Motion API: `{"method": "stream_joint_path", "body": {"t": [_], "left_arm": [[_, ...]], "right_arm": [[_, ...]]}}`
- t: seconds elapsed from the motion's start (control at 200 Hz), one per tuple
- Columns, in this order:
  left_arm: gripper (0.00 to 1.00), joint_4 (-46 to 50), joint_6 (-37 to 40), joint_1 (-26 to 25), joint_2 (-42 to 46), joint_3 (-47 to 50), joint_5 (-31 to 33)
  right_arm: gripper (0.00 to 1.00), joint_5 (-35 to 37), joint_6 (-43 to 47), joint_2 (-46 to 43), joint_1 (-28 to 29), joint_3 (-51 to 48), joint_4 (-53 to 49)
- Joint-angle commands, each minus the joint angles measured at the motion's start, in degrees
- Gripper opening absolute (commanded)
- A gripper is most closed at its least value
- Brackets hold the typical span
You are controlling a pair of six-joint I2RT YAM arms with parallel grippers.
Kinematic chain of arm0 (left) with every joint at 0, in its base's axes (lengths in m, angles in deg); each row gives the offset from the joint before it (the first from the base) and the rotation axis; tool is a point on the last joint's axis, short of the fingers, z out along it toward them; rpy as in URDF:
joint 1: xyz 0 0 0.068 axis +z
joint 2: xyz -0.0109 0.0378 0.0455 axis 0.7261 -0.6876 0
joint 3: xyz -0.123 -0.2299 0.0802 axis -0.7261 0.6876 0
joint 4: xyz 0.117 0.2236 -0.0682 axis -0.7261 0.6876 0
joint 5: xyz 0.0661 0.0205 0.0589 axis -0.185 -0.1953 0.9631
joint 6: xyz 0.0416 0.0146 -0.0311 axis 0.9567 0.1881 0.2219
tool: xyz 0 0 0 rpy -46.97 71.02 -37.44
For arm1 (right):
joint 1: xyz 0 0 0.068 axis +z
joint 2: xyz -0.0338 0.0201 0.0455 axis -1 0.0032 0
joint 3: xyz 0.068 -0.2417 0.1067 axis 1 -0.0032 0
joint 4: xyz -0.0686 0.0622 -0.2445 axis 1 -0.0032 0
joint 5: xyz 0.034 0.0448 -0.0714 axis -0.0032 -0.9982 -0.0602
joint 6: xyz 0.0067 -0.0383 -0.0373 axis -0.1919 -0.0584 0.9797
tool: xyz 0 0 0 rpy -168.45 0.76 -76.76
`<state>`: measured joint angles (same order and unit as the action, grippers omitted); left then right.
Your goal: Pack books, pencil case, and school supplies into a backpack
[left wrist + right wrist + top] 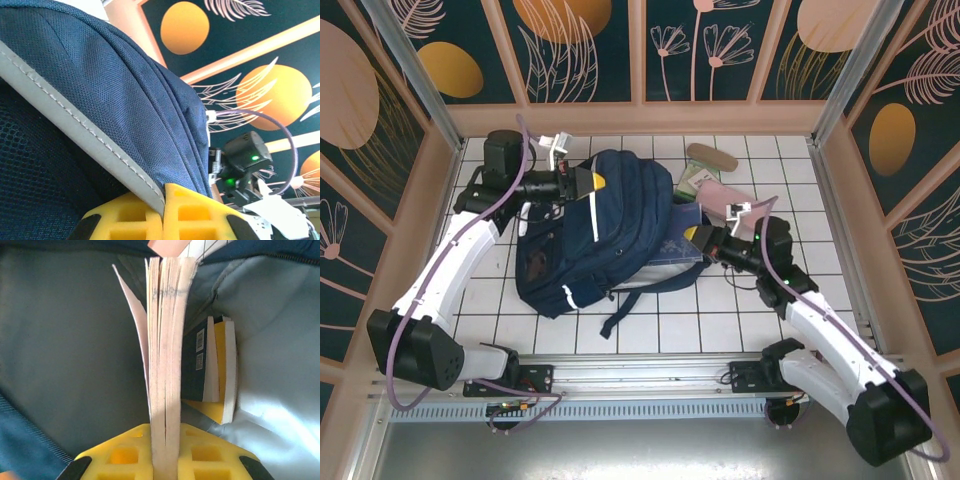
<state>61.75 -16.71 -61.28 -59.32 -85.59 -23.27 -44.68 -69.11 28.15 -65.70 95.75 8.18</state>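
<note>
The right fingers pinch a book that points straight into the backpack, beside two other books inside. The backpack lies mid-worktop, slanting near-left to far-right. The left fingers pinch its grey stripe.

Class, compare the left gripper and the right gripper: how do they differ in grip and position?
The left gripper pinches the backpack by its pale-edged rim; the right gripper clamps a book by its pages. The left holds at the bag's left edge; the right reaches inside it. Both have yellow jaws, shut.
</note>
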Motion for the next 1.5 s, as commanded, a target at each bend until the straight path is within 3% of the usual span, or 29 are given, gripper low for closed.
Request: {"method": "stream_joint_path", "body": {"t": [0.0,0.185,0.525,0.656,0.781,1.011,1.101,1.336,1.496], "left_arm": [[0.00,-12.36,-0.61,0.46,1.94,-7.56,-7.44],[0.00,-12.57,-0.89,0.47,0.94,-8.23,-7.45],[0.00,-14.40,-0.47,0.87,-0.06,-4.31,-7.19],[0.00,-14.32,-0.41,1.10,-0.57,-4.22,-6.83],[0.00,-14.23,-0.38,1.84,-0.75,-4.05,-6.39],[0.00,-14.23,-0.57,3.30,-0.08,-2.34,-5.09],[0.00,-14.14,-0.59,3.47,0.11,-1.86,-4.73],[0.00,-12.78,-0.05,4.28,1.15,-0.59,-2.52],[0.00,-7.81,2.76,5.29,3.19,1.03,2.81]], "right_arm": [[0.00,5.84,-3.14,5.28,4.24,2.38,10.10],[0.00,12.86,-3.32,16.68,10.78,7.79,15.48],[0.00,22.17,-1.23,37.92,21.71,22.26,13.92],[0.07,25.69,-2.69,44.21,23.86,25.89,12.71],[0.30,24.84,-3.23,47.70,23.89,28.01,11.82],[0.77,26.36,3.67,40.81,23.79,26.57,9.55],[0.88,28.07,6.50,35.69,23.72,24.59,8.46],[0.87,28.07,7.22,24.83,19.53,16.67,5.70],[0.82,38.15,9.46,17.43,17.19,13.81,-4.01]]}}
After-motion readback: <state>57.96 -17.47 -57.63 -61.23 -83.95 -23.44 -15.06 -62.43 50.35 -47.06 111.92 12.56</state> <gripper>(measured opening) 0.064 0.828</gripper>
